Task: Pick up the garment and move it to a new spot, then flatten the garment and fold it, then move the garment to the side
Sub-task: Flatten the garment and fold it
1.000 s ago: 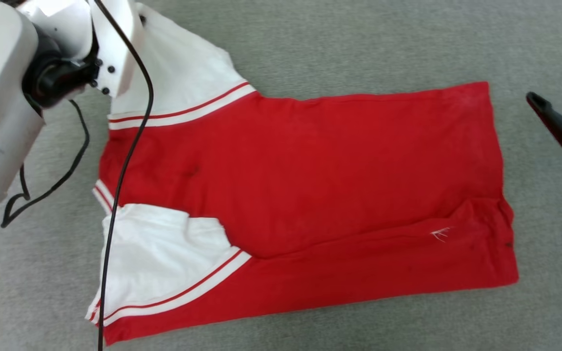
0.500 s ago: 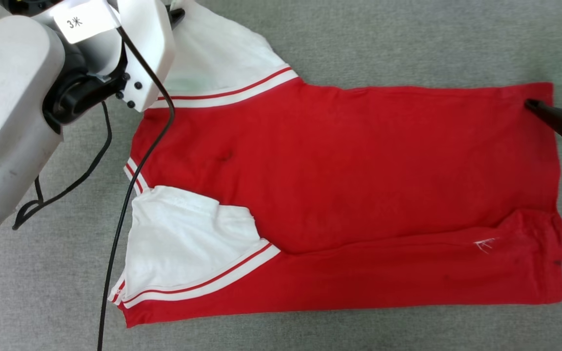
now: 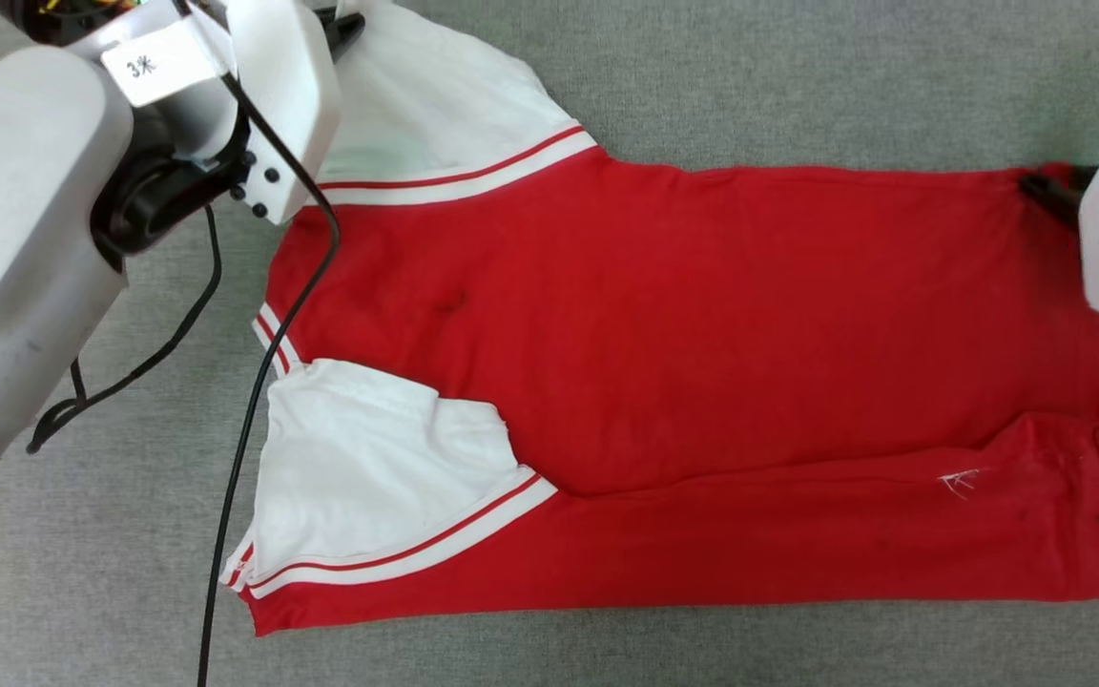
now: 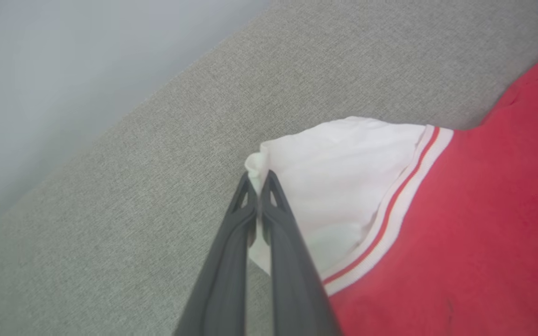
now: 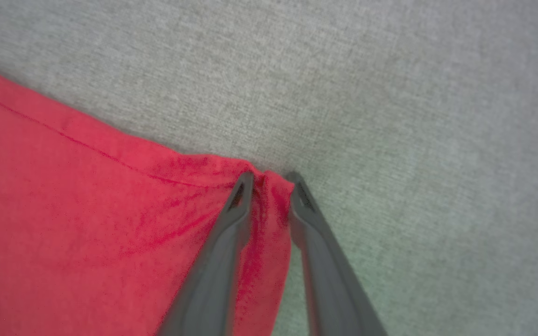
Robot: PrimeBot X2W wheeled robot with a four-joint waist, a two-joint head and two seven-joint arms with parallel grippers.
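Head view: the shirt [image 3: 702, 334] lies flat on the grey surface [image 3: 798, 86], with bare room beyond its far and near edges.

Left wrist view: the left gripper [image 4: 259, 179] is clamped on the white sleeve [image 4: 334, 172] at its edge.

Right wrist view: the right gripper [image 5: 269, 179] straddles the bunched hem corner [image 5: 271, 205], half closed. I cannot tell whether it pinches.

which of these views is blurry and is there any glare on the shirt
Head view: sharp, evenly lit, no glare on the red T-shirt. Left wrist view: upper left corner hazy and washed out. Right wrist view: jaws blur toward the bottom edge, grey surface softens at right.
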